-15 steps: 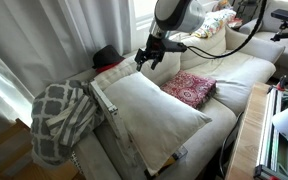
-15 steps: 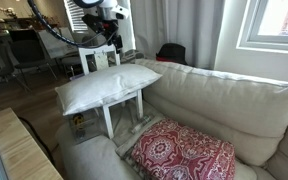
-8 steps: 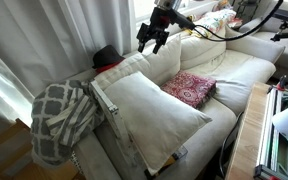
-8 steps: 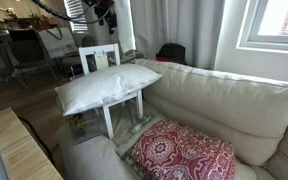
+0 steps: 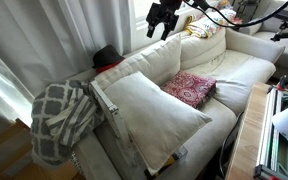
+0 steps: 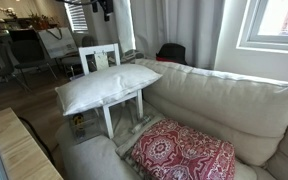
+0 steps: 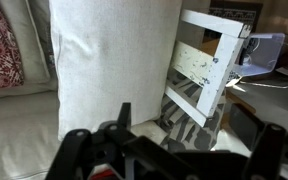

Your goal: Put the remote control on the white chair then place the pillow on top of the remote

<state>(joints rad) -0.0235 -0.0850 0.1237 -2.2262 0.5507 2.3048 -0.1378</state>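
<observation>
Far below the gripper [image 5: 164, 30], the pillow [image 5: 159, 115] covers the white chair [image 5: 101, 100].

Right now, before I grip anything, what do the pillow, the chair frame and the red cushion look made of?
Pillow: cream woven fabric, matte, soft fill; it creases and sags. Chair frame: probably wood painted white, judging by flat slats and scuffed specks. Red cushion: patterned textile, matte; printed or woven I cannot tell.

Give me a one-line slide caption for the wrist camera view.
Open gripper above the large cream-white pillow resting on the white wooden chair, red patterned cushion at the edge.
</observation>
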